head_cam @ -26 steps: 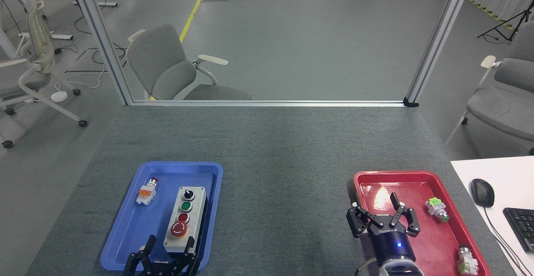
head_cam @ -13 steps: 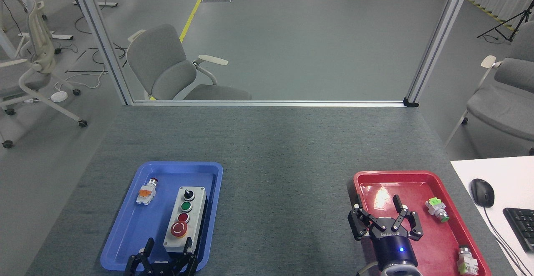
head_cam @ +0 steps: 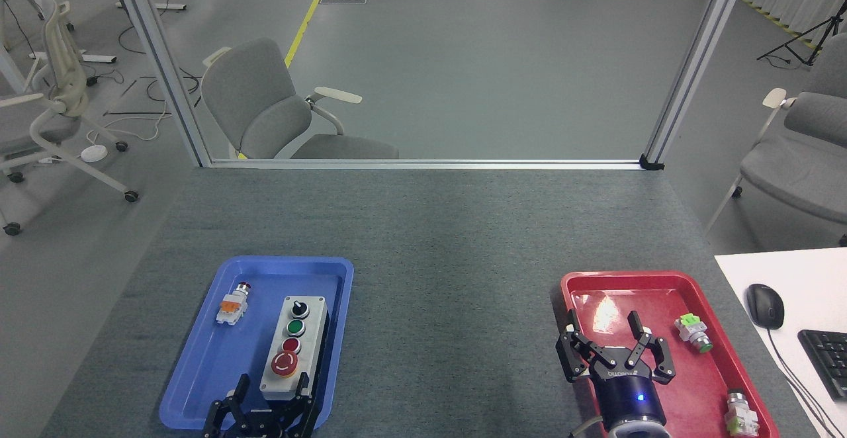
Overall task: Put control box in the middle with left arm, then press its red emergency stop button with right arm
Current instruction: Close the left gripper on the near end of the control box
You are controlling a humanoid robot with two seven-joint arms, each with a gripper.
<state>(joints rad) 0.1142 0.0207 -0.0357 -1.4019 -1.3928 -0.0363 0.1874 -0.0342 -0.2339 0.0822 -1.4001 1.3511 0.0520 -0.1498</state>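
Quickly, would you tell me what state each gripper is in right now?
Left gripper: open, jaws either side of the control box's near end, not gripping.
Right gripper: open, holding nothing, over the red tray.

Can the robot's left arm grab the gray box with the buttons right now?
Probably yes. The left end effector is open right at the near end of the control box in the blue tray, with nothing between them.

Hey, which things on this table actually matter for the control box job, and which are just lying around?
Matter:
control box in the blue tray
red emergency stop button
bare middle of the table
left end effector
right end effector

Lying around:
orange-and-white push-button part
red tray with two green button parts
mouse
keyboard
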